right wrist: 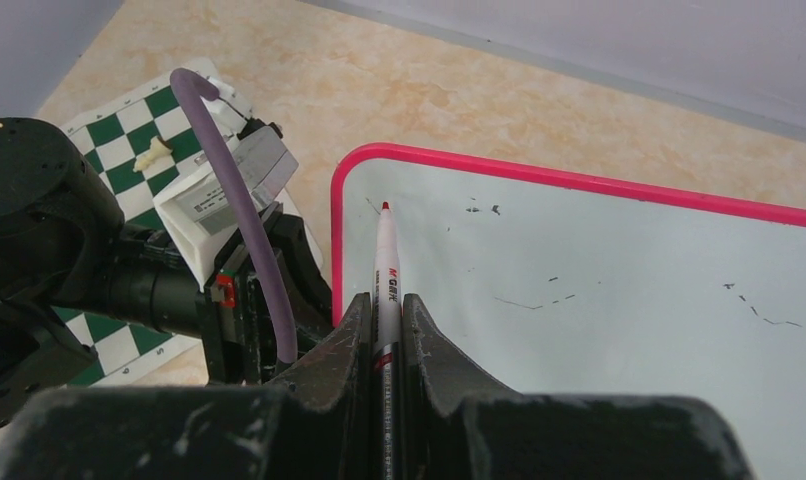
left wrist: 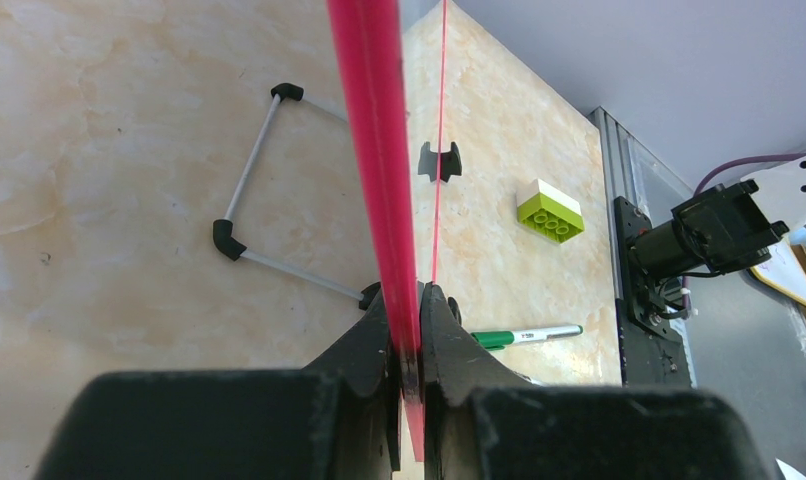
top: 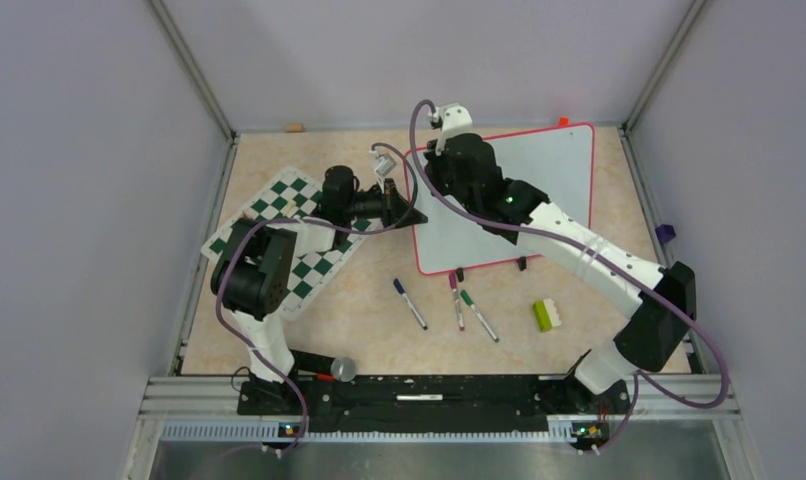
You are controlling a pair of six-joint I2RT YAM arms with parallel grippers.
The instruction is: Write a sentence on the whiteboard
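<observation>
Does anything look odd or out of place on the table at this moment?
The glossy white whiteboard with a red-pink frame sits askew to the table edges, and faint dark streaks mark its surface. The green-and-white checkered mat is skewed too.

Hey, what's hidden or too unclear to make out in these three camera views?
Right wrist view: faint marks on the whiteboard are too small to read; whether the marker tip touches is unclear.
Left wrist view: whiteboard seen edge-on, so its writing face is hidden.
Top view: the right arm covers the marker.

Pink-red-framed white whiteboard; seemingly red-tipped marker
</observation>
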